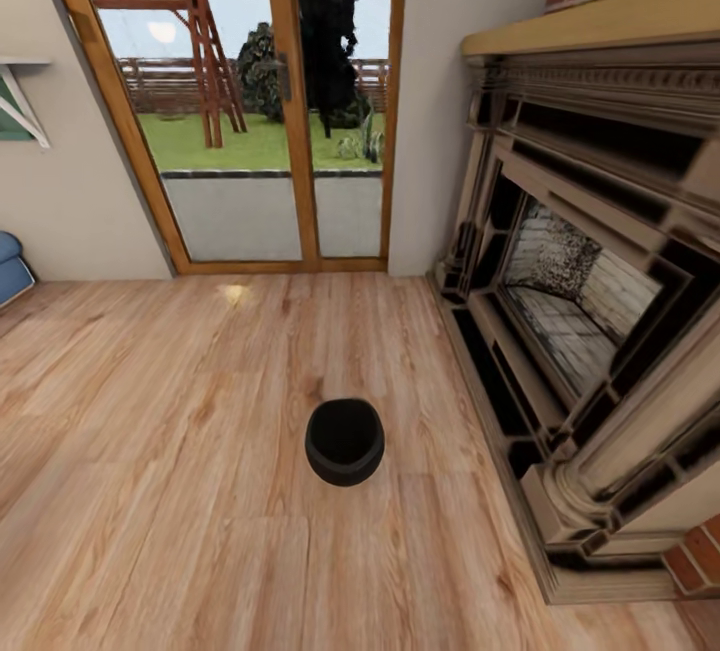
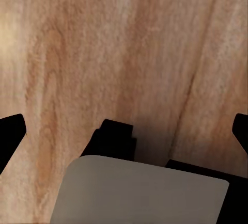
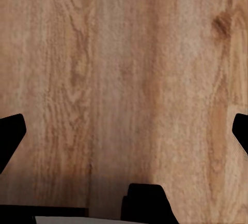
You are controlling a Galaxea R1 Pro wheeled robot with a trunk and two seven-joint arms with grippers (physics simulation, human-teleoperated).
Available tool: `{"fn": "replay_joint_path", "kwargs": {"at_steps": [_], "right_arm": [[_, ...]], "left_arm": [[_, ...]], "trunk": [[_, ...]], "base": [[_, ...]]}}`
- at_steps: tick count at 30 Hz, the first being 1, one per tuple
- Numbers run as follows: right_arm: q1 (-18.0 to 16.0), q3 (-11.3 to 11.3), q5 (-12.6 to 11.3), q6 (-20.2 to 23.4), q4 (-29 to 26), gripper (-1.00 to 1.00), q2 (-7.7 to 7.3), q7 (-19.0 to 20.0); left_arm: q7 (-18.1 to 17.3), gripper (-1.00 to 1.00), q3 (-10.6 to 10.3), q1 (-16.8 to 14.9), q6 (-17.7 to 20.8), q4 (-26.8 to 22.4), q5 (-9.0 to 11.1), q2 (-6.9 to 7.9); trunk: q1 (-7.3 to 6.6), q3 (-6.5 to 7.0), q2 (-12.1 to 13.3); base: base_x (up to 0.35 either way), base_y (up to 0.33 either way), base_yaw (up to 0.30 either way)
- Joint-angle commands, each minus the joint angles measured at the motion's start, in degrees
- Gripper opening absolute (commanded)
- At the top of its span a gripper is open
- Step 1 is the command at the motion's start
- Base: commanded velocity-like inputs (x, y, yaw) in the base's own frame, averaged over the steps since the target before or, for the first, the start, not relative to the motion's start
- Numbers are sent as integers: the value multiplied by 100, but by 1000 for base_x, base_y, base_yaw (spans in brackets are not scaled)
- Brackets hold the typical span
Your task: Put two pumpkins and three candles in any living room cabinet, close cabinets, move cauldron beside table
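The black cauldron (image 1: 344, 441) stands upright on the wood floor in the middle of the head view, its wide mouth facing up and nothing inside that I can make out. In the left wrist view my left gripper (image 2: 124, 131) is open, its dark fingertips (image 2: 10, 136) at the two sides, above bare floor and part of my own base (image 2: 139, 190). My right gripper (image 3: 124, 128) is open too, fingertips (image 3: 10, 133) wide apart over floorboards. Pumpkins, candles, cabinet and coffee table are out of view.
A brick fireplace (image 1: 590, 311) with a tan carved surround fills the right side, close to the cauldron. Glass patio doors (image 1: 250, 101) stand ahead, with a garden beyond. A blue sofa corner (image 1: 10, 266) shows at the left edge. Wood floor (image 1: 150, 451) spreads left of the cauldron.
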Motion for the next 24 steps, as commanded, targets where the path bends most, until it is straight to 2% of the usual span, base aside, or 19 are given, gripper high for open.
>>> {"fn": "replay_joint_path", "kwargs": {"at_steps": [1,20,24], "right_arm": [[0,0,0,0,1,100,1,0],[0,0,0,0,-2,100,0,0],[0,0,0,-3,1,100,-6,0]], "left_arm": [[-2,100,0,0,0,0,0,1],[-28,100,0,0,9,0,0,-2],[-30,100,0,0,8,0,0,-1]], "trunk": [[0,0,0],[0,-36,0],[0,-38,0]], "base": [[309,101,0],[320,29,-1],[327,0,-167]]}}
